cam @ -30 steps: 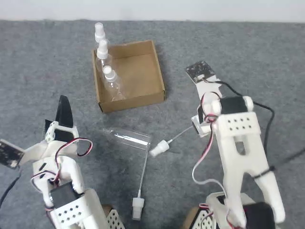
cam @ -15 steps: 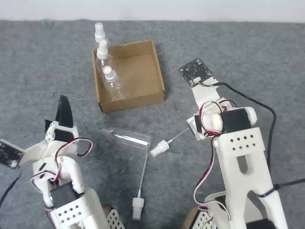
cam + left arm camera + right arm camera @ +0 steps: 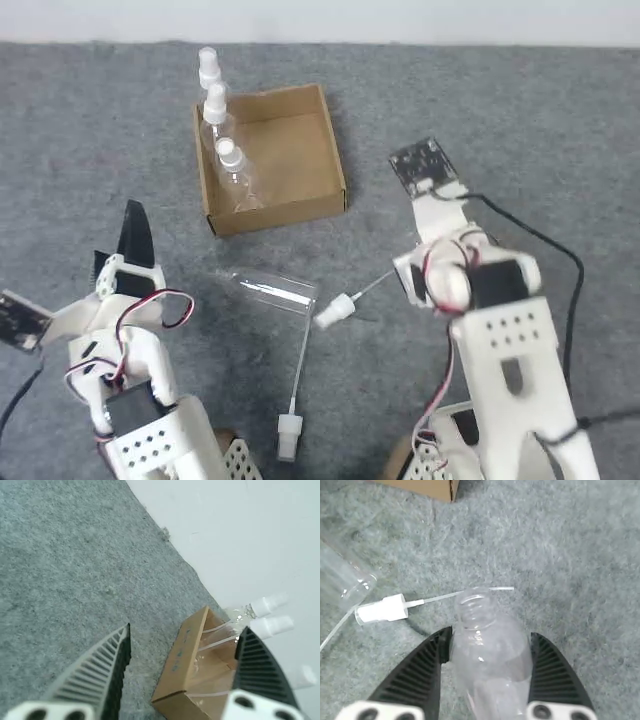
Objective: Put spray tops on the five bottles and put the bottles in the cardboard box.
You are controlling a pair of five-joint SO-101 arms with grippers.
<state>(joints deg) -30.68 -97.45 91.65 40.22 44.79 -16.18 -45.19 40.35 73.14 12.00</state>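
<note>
My right gripper (image 3: 490, 635) is shut on a clear bottle (image 3: 490, 655) with no top, its open neck pointing at the carpet. Just past that neck lies a white spray top (image 3: 382, 611) (image 3: 335, 312) with its thin tube. A second bare bottle (image 3: 275, 290) (image 3: 340, 580) lies on its side beside it. Another spray top (image 3: 289, 437) rests near the front edge. Three capped bottles (image 3: 232, 165) stand along the left wall of the cardboard box (image 3: 300, 150) (image 3: 192, 680). My left gripper (image 3: 186, 630) (image 3: 130, 240) is open and holds nothing, left of the lying bottle.
Grey carpet covers the table. The right arm (image 3: 490, 300) stands over the carpet to the right of the loose spray top. The right half of the box floor is bare cardboard. A white wall (image 3: 250, 530) runs behind the box.
The right arm's wrist rose a little, with the bottle still in its grip. The left arm and the loose parts stayed put.
</note>
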